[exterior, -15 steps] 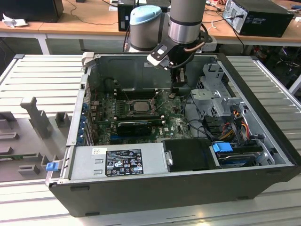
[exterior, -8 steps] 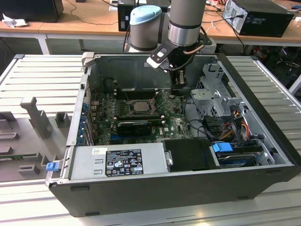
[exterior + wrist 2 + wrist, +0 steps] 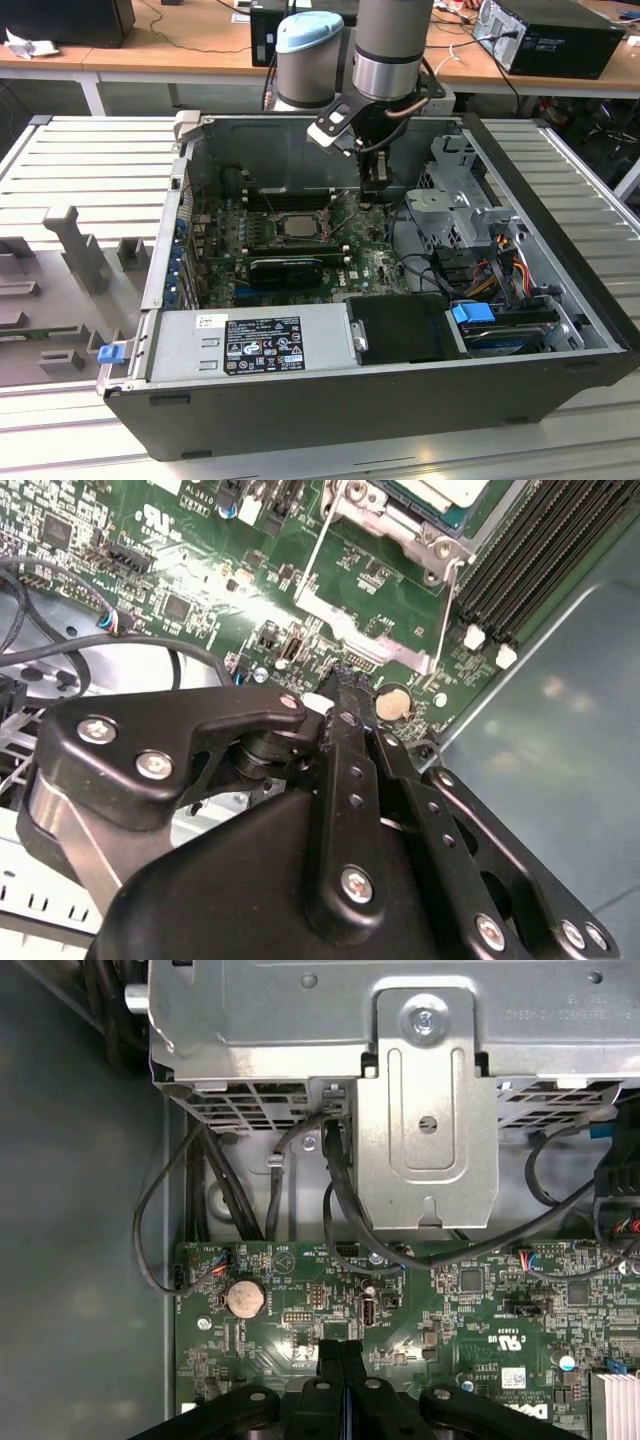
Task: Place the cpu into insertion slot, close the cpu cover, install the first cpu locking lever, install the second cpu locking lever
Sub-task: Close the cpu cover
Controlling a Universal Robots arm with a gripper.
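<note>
Tool [image 3: 375, 186] hangs inside the open PC case [image 3: 300, 405], over the green board [image 3: 450, 1310], on the exterior view's right of the insertion slot [image 3: 268, 231]. Fingers [image 3: 330, 1360] pressed together in both wrist views, nothing between them. Tip is near the coin cell [image 3: 243, 1300]. Cpu [image 3: 298, 226] sits in the slot, cpu cover [image 3: 395, 522] framing it. Thin wire levers [image 3: 318, 555] run beside the socket; can't tell if they're latched.
</note>
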